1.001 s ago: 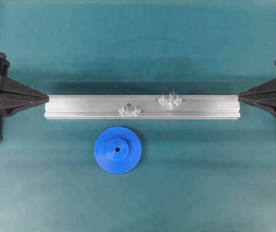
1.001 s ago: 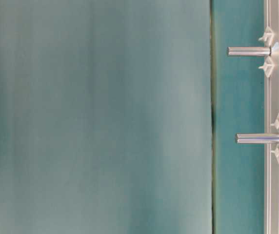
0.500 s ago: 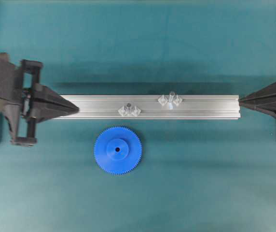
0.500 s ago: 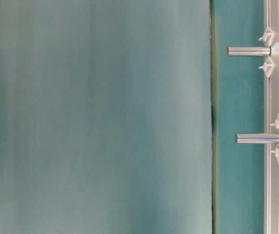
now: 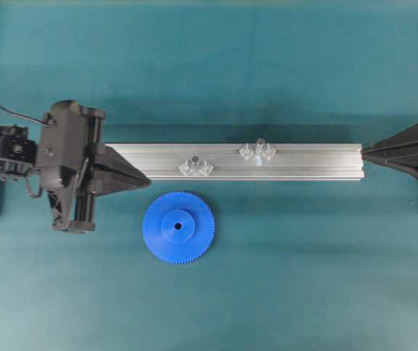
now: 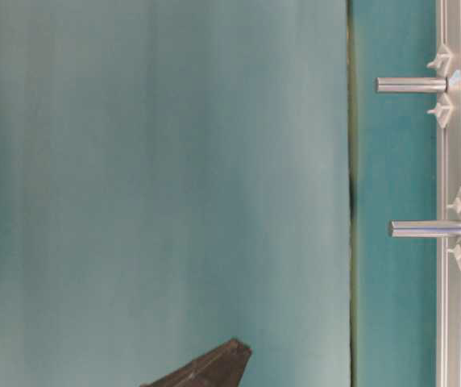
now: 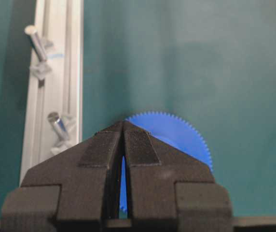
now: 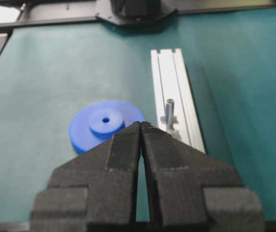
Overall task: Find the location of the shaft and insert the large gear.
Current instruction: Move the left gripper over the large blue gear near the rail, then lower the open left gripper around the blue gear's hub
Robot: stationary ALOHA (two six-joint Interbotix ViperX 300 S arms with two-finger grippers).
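A teal mat [image 5: 304,278] covers the table, with black frame bars at the edges. An aluminium rail [image 5: 311,162] runs left to right. The shaft [image 5: 259,145] stands upright on it, right of centre. The large gear [image 5: 178,227] lies flat below the rail, hub up. The left gripper [image 5: 145,178] and right gripper [image 5: 364,152] both have jaws pressed together, holding nothing.

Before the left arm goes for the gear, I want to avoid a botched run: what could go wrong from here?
1. The left gripper is shut; unless it opens, it may push the large gear rather than grasp it.
2. Two pins stand close on the rail; the gear could end up on the shorter pin instead of the shaft.
3. The gear lies flat, leaving little edge to pinch.
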